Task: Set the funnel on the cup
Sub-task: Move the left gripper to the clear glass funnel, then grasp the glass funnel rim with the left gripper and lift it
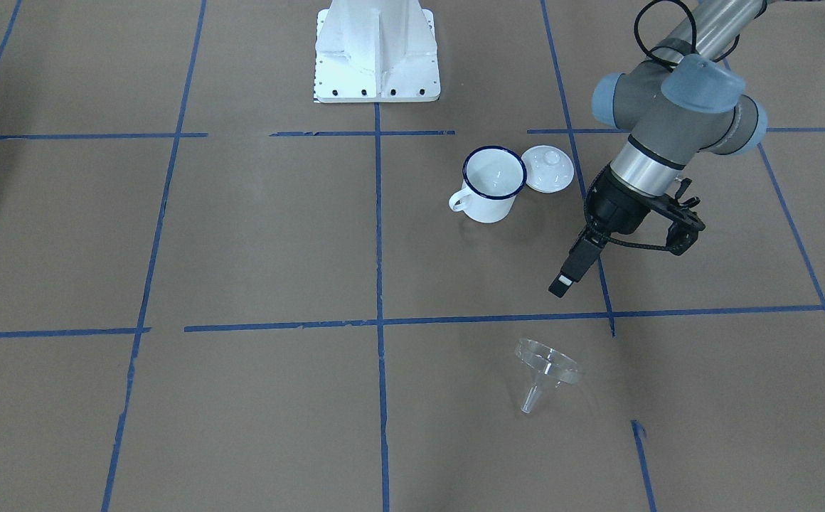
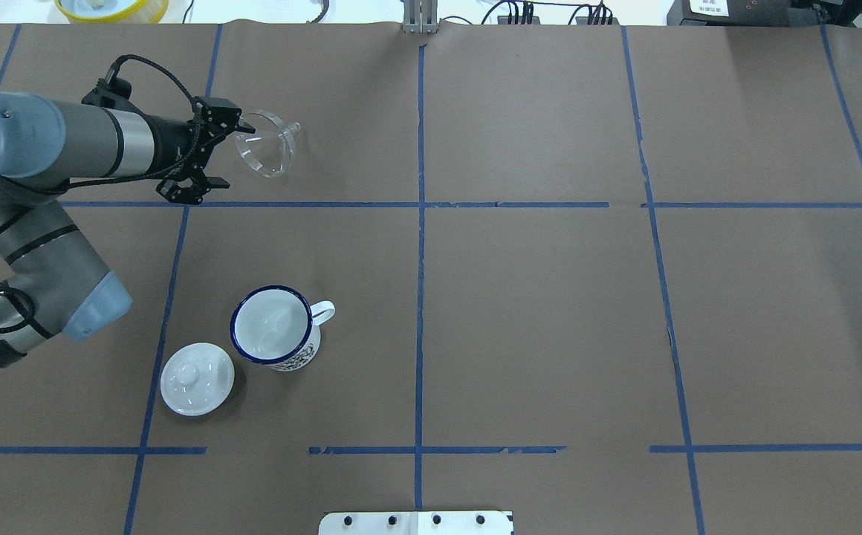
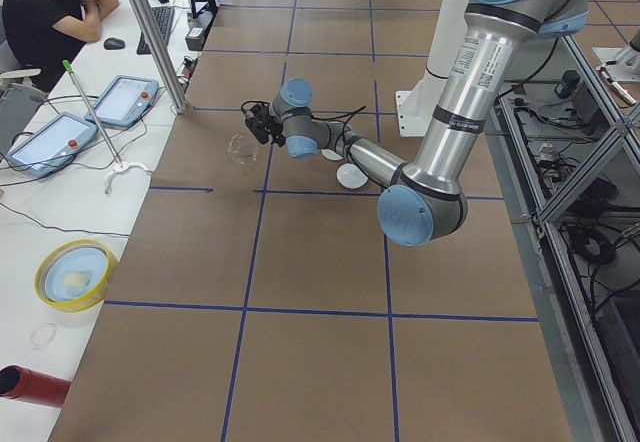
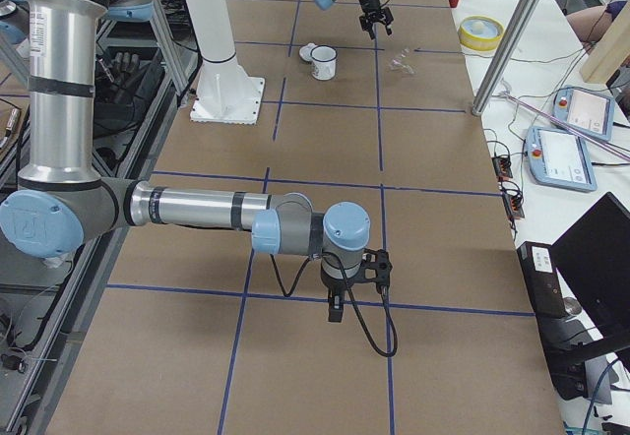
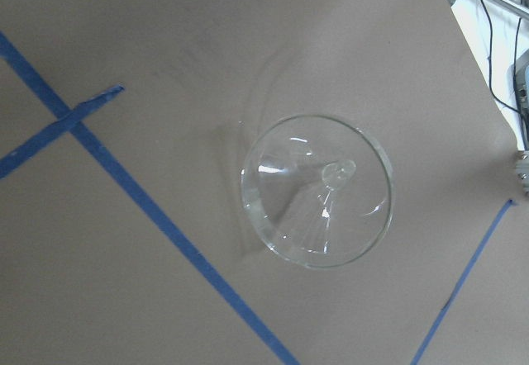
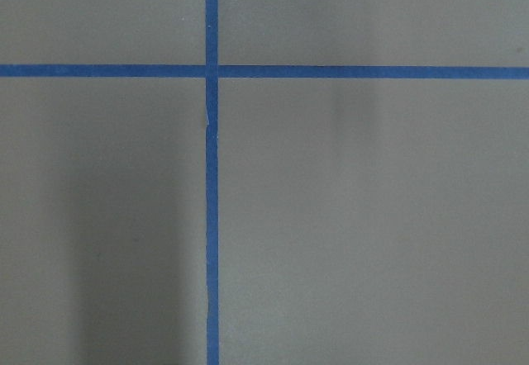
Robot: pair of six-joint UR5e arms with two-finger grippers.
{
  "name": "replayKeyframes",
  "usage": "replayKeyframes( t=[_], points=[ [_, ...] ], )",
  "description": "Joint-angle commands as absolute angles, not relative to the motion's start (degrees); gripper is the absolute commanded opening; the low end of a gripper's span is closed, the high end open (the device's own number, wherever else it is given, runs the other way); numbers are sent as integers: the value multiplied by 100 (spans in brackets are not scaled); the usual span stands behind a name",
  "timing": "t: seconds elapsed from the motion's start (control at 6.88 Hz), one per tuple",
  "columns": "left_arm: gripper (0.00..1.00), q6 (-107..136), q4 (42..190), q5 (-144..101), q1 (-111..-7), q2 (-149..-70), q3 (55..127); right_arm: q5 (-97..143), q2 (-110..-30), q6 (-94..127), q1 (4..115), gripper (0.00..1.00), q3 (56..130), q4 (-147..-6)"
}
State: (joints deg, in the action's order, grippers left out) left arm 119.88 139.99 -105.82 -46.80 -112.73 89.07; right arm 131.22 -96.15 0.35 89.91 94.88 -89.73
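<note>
where the left claw (image 2: 227, 156) hangs: above the brown table (image 2: 550, 312), off its surface, on an arm stretched out low from the robot's left side.
left claw state: fingers spread wide, nothing between them.
funnel (image 2: 264, 145): just ahead of the left claw's fingertips, lying tipped on its side on the table, wide mouth turned toward the claw, spout pointing away; the front camera shows a gap between claw and funnel.
left wrist camera: looks into the funnel's round mouth, the spout seen through the clear cone.
cup (image 2: 275, 336): well behind the left claw, back toward the robot's base, upright, open, handle toward the robot's right.
lid (image 2: 197, 377): white, knob up, flat on the table just beside the cup, on the robot's left of it.
right claw (image 4: 335, 309): seen only from the side camera, pointing down, well apart from funnel and cup; fingers spread wide.
tape (image 6: 212, 175): blue lines crossing below the right claw's camera.
</note>
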Motion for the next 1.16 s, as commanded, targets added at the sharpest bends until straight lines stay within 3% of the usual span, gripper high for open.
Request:
replayKeyframes(
  t=[0.0,1.02],
  points=[
    [100,12076,14194,-9970,-4685,-11783,8143,13122,-9615,35,8991,100,9492,-8974],
    [93,12656,15387,-9132,-4658,-12199,6954,13122,-9615,35,8991,100,9483,-8974]
  ],
)
